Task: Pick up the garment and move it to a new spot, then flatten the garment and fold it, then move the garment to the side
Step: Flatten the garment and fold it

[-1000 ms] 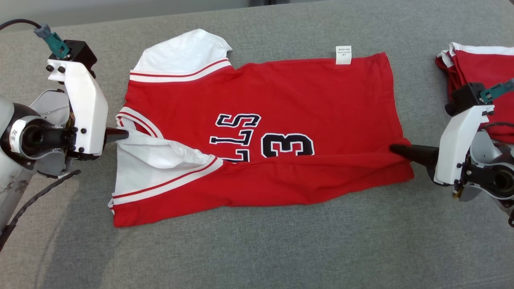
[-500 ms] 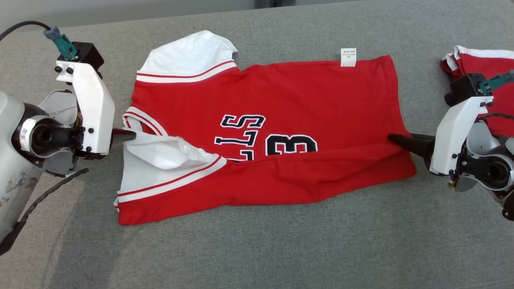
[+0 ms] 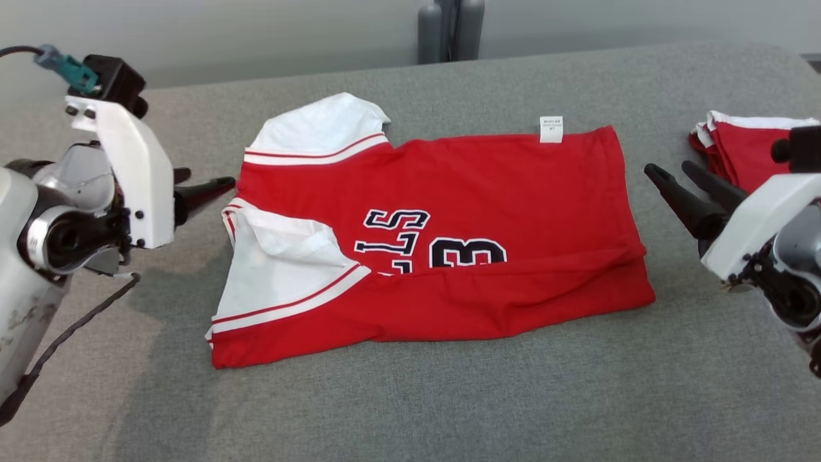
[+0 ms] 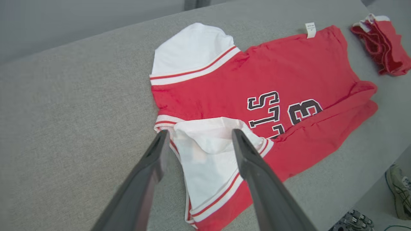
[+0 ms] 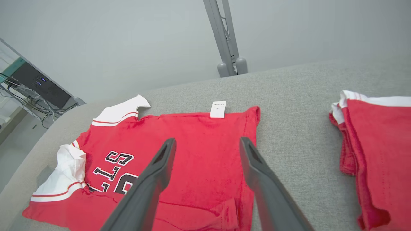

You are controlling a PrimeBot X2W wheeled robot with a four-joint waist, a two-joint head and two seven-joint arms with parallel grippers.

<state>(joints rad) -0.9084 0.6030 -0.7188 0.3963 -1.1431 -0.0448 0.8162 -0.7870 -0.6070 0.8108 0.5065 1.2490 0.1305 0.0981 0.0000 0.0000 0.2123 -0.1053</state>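
Left claw: fingers spread, holding nothing. Right claw: fingers spread, empty. Red-and-white garment lies on the grey surface between the two claws, its near edge folded over the lettering. White sleeve sits just ahead of the left claw, hem ahead of the right claw. Folded red stack lies right of the right claw.

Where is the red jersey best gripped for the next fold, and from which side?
Probably at the far corners of the jersey: left gripper on the far white sleeve from the left, right gripper on the hem corner by the label from the right. Its near edge is already folded over.
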